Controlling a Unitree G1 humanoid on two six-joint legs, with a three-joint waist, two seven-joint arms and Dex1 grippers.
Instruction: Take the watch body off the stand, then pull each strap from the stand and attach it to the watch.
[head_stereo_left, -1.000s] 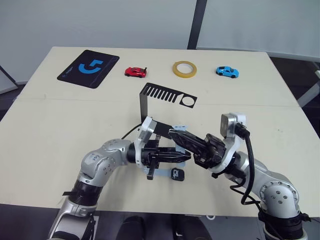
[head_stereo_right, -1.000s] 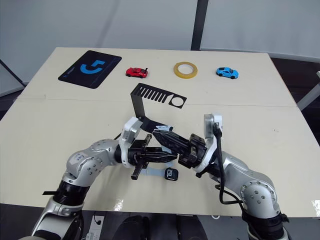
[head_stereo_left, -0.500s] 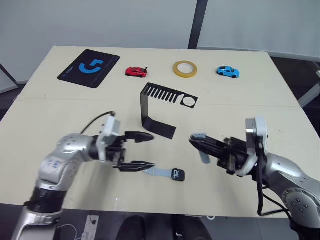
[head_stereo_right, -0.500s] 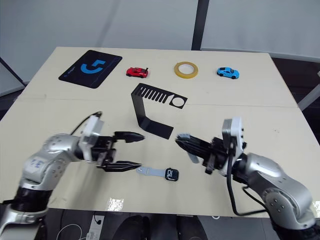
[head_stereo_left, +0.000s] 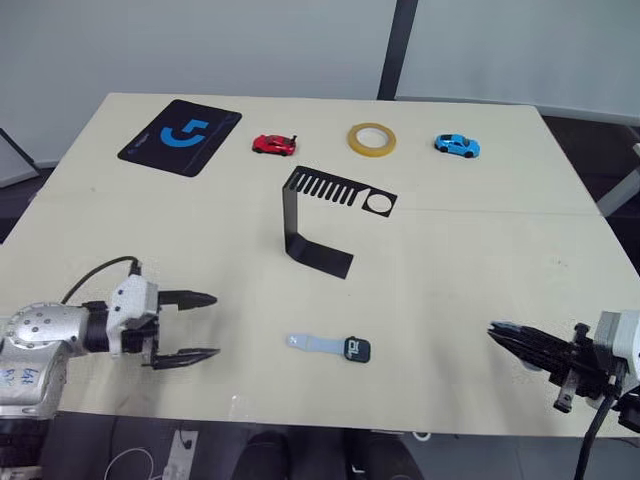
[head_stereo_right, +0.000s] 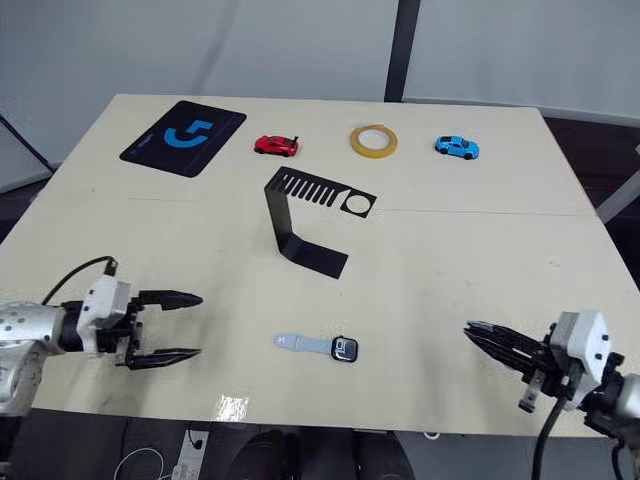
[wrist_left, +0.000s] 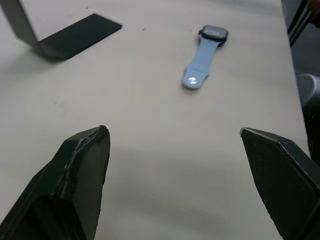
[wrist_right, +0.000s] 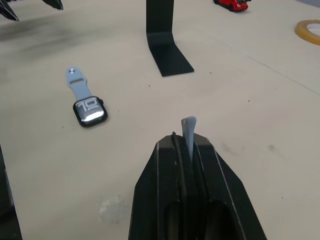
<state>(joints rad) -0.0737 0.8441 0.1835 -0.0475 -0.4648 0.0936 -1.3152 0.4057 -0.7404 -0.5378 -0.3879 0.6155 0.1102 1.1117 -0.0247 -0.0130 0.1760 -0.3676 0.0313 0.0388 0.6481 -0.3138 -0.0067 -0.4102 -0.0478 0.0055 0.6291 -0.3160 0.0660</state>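
Note:
The watch body lies flat on the table near its front edge, with one pale grey-blue strap joined to its left side. Behind it stands the black stand, its slotted top plate bare. My left gripper hovers open low over the table at the front left, well apart from the watch. At the front right, my right gripper is shut on the other strap, whose tip sticks out between the fingers.
Along the far edge lie a black mat with a blue logo, a red toy car, a yellow tape ring and a blue toy car. The table's front edge runs just below both grippers.
Both arms have drawn apart from the table's middle, left arm leftward, right arm rightward. The left gripper has opened. The right gripper has carried its strap away from the watch.

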